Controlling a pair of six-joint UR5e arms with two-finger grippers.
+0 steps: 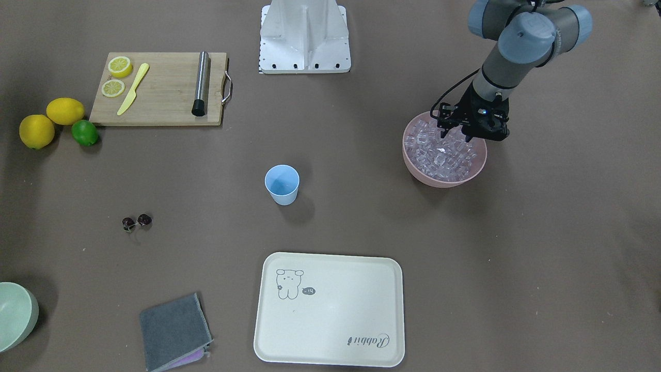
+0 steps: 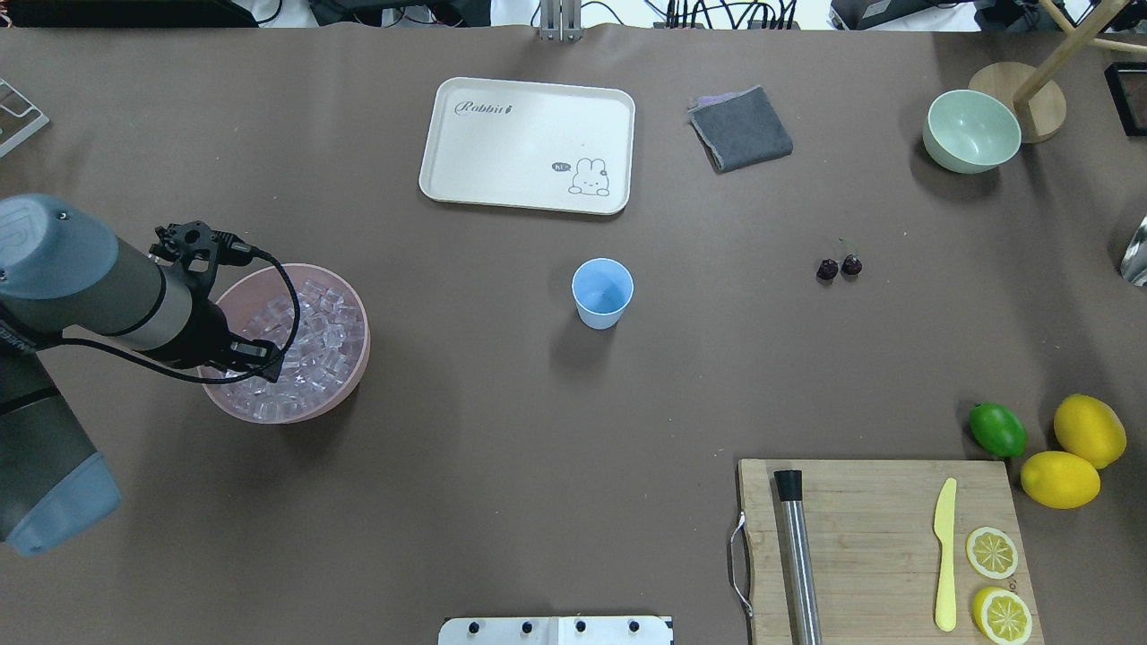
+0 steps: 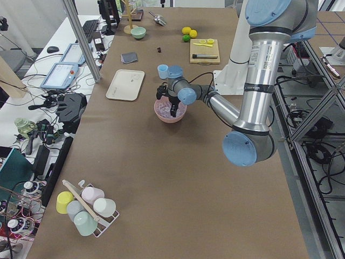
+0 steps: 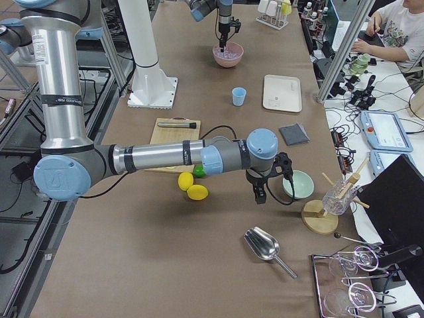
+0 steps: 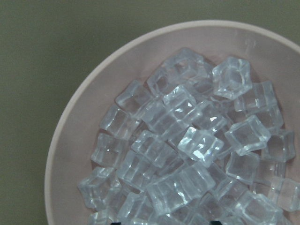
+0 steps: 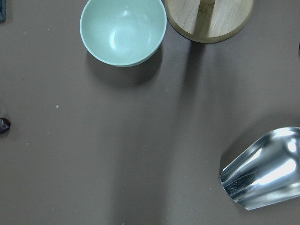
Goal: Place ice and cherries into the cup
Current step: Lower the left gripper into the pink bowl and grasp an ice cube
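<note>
The ice (image 5: 187, 140), heaped in the pink bowl (image 2: 362, 349) at nine o'clock of the cup (image 2: 602, 292) in the overhead view, looks hard, light and slippery, so take one top cube across its flat faces. Your left gripper (image 1: 455, 135) hangs over the heap, fingers wide apart and holding nothing. The right gripper (image 4: 260, 196) stands open and empty.
</note>
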